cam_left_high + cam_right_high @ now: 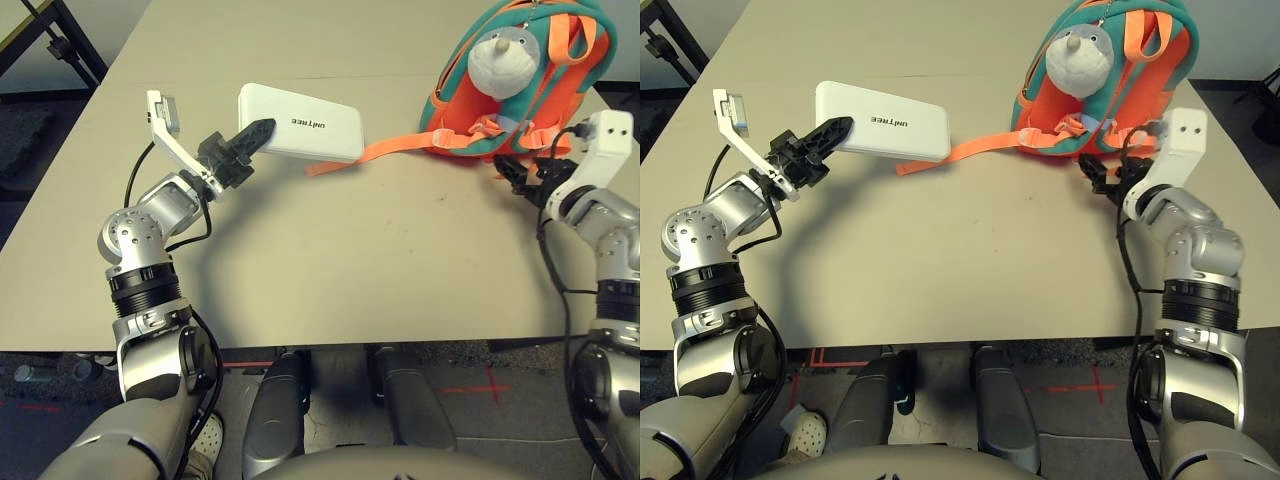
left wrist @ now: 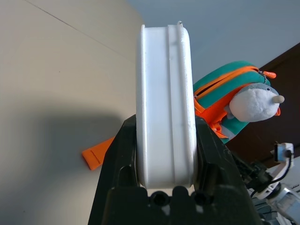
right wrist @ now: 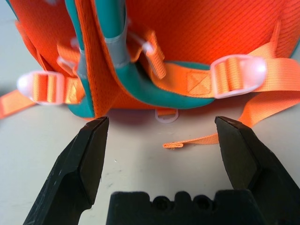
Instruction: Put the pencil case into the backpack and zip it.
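Left hand (image 1: pixel 258 133) is clamped on the pencil case (image 1: pixel 305 122), black fingers (image 2: pixel 119 154) pinching its two flat faces at one short end. Case is lifted off the surface (image 1: pixel 330 250) and held roughly level, lettered face up, sitting around 11 o'clock from the middle of the surface. In the left wrist view the case stands edge-on between the fingers, seam line visible along its rim.

Backpack (image 1: pixel 530 80) stands at about 1 o'clock, far right part of the surface, orange body with teal trim, grey-white plush head (image 1: pixel 503 58) on its front. Orange straps with pale buckles (image 3: pixel 236 75) hang over its lower front. One loose orange strap (image 1: pixel 345 158) trails flat on the surface from the backpack's base toward the case, its end lying just under the case's near right corner.

Right hand (image 3: pixel 161 136) is released, fingers spread wide, nothing between them. It sits at about 3 o'clock, just beside the backpack's base on the near right side, pointing at the lower orange fabric and buckles, apart from it. A short strap tail (image 3: pixel 192 140) lies on the surface between the fingertips and the bag.
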You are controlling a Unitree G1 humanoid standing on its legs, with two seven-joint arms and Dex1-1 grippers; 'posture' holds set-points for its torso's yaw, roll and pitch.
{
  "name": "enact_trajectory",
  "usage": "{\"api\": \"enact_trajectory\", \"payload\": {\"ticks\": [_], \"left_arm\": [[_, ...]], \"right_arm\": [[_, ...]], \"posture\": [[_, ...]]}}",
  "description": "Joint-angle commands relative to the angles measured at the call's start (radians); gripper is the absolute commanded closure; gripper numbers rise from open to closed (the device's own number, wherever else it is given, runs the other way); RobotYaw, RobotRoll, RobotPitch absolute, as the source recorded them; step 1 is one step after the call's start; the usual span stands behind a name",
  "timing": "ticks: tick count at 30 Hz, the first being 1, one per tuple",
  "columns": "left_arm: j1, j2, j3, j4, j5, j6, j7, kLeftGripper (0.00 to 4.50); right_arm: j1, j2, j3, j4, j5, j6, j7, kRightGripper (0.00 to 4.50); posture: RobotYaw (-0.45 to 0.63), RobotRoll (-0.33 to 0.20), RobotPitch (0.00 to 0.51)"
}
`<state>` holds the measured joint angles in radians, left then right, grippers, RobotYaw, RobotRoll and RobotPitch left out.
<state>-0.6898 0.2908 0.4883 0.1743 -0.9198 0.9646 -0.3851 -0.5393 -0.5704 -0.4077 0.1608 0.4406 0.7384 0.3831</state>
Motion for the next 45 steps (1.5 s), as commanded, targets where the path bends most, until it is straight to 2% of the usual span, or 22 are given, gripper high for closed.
{"api": "enact_trajectory", "payload": {"ticks": [1,17,26,31,35,37,45], "left_arm": [[0.005,0.01,-0.01,0.005,-0.006,-0.023,-0.027,3.1],[0.0,0.013,-0.039,0.029,0.001,-0.049,-0.043,3.1],[0.004,0.01,-0.034,0.017,0.0,-0.058,-0.033,3.1],[0.0,0.009,-0.032,0.017,-0.001,-0.062,-0.03,3.1],[0.001,0.007,-0.033,0.017,0.0,-0.066,-0.03,3.1],[0.0,0.004,-0.036,0.021,0.002,-0.07,-0.031,3.1],[-0.014,-0.003,-0.045,0.048,0.012,-0.091,-0.04,3.1]], "right_arm": [[-0.002,-0.022,-0.024,-0.055,0.04,0.043,0.004,0.0],[-0.22,0.071,0.063,0.295,-0.042,-0.273,0.029,0.0],[-0.313,0.108,0.108,0.552,-0.136,-0.545,0.03,0.0],[-0.306,0.099,0.126,0.56,-0.149,-0.579,0.067,1.76],[-0.266,0.08,0.136,0.475,-0.137,-0.542,0.111,3.1],[-0.238,0.071,0.14,0.403,-0.123,-0.505,0.132,3.61],[-0.148,0.042,0.147,0.068,-0.025,-0.234,0.186,3.66]], "posture": [[-0.12,0.0,0.179],[-0.1,0.0,0.165],[-0.09,0.0,0.166],[-0.09,0.0,0.166],[-0.09,0.0,0.166],[-0.09,0.0,0.166],[-0.1,0.0,0.157]]}}
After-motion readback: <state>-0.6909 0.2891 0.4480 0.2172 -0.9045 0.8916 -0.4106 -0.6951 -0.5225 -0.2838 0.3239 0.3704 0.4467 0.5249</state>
